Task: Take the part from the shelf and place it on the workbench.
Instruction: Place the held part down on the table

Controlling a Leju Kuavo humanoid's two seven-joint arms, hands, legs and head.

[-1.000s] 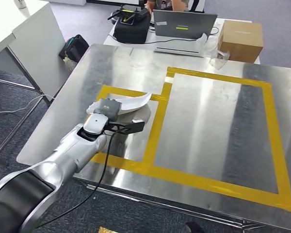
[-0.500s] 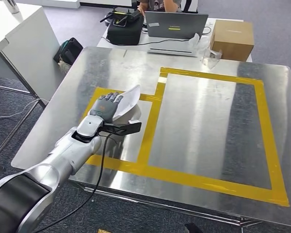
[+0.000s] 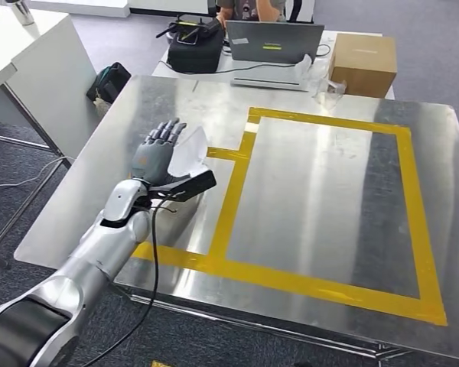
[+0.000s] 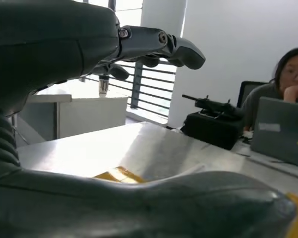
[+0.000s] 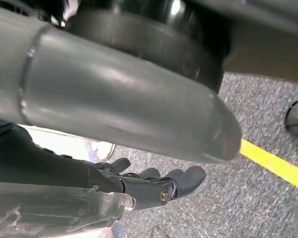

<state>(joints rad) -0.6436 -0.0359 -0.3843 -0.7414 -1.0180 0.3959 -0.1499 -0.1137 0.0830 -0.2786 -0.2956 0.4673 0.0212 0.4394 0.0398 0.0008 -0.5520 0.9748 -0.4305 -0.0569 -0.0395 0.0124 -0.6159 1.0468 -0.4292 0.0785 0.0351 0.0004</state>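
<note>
We have the left robot hand (image 3: 157,153) raised above the steel tabletop (image 3: 308,191), palm turned down and dark fingers (image 3: 168,131) spread wide, holding nothing. The white part (image 3: 191,149), a thin curved piece, sits right beside those fingers on the side toward the yellow tape; we cannot tell whether it lies flat on the metal or leans against the hand. It sits inside the smaller of the two yellow tape outlines (image 3: 232,200), near that outline's far corner, while the larger outline beside it frames bare metal. From the left wrist view, the thumb (image 4: 147,208) runs across the foreground and the fingers (image 4: 166,47) reach out straight above it, well apart from it, with the shiny tabletop (image 4: 147,153) between them. Beyond the far edge of the tabletop we see a grey laptop (image 3: 273,42), a black bag (image 3: 195,47), a cardboard box (image 3: 362,63) and a person (image 4: 291,74) seated behind the laptop. A white table (image 3: 37,69) stands off to the left. The right robot hand (image 5: 155,183) hangs low over grey carpet (image 5: 267,114) crossed by a yellow floor line (image 5: 274,166); its fingers lie loosely extended with nothing in them, beside a clear plastic piece (image 5: 57,208) we cannot identify.
</note>
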